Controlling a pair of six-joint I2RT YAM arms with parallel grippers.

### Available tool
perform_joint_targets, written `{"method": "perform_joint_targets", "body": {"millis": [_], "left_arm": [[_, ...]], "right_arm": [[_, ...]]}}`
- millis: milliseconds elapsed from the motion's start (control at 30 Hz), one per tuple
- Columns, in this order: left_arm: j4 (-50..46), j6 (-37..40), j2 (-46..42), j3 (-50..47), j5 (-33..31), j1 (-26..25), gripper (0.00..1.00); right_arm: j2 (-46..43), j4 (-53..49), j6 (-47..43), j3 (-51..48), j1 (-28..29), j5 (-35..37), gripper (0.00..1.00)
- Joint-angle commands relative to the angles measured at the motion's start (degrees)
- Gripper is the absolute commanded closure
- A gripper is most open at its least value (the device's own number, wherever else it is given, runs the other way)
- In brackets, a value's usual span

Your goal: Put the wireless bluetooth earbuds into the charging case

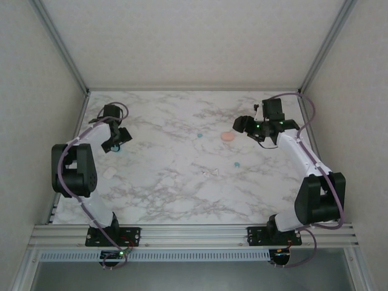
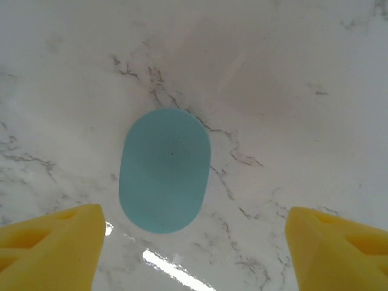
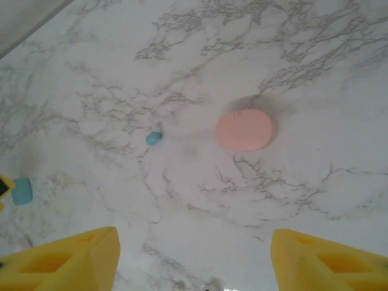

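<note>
**Operator:** Status of the left claw (image 2: 194,257)?

**Technician:** Open. Its yellow fingers (image 2: 51,248) stand wide apart with nothing between them. It hangs over the teal case (image 2: 165,170), which lies flat on the marble tabletop (image 2: 291,91) just ahead of the fingertips, at the left side.

**Operator:** Status of the right claw (image 3: 194,260)?

**Technician:** Open, gripping nothing. It hangs above bare tabletop at the far right. The pink case (image 3: 244,130) lies flat ahead of it.

**Operator:** Location of the earbuds?

**Technician:** One teal earbud (image 3: 154,138) lies loose on the tabletop, left of the pink case and apart from it. In the top view, a second teal earbud (image 1: 237,163) lies closer to the arm bases than the pink case. Both sit outside the cases. Near that second one, to its left, are pale specks (image 1: 210,172), possibly white earbuds, but they are too small to confirm.
</note>
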Motion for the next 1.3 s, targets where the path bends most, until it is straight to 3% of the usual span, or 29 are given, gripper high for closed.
{"method": "perform_joint_targets", "body": {"millis": [0,233,367,500,633,900,1033,1267], "left_arm": [[-1.74,1.44,1.87,2.02,1.58,1.60,0.25],[-2.96,4.31,5.65,4.28,2.97,3.06,0.32],[-3.03,6.11,7.04,4.72,4.88,3.15,0.41],[-3.14,7.35,7.80,4.78,3.96,3.29,0.42],[-3.53,8.46,8.55,5.21,3.76,3.37,0.50],[-2.05,12.43,5.33,3.13,10.43,3.01,0.65],[0.78,15.97,1.09,1.10,16.81,-0.09,0.67],[5.42,24.61,-6.92,-0.66,22.98,-13.58,0.68]], "right_arm": [[-2.05,-2.49,0.04,-0.20,0.31,0.22,0.33],[-3.27,-2.96,0.62,-1.26,0.25,0.22,0.32],[-3.21,-2.69,1.23,-1.61,0.30,-0.50,0.32],[-3.08,-2.69,1.37,-1.61,0.24,-0.98,0.32],[-2.90,-2.71,1.33,-1.85,0.30,-1.36,0.32],[-2.65,-1.69,2.12,-3.10,0.32,-2.00,0.32],[-1.26,-0.27,2.97,-3.71,0.26,-4.05,0.32],[0.81,2.19,4.98,-4.00,0.32,-7.78,0.32]]}}
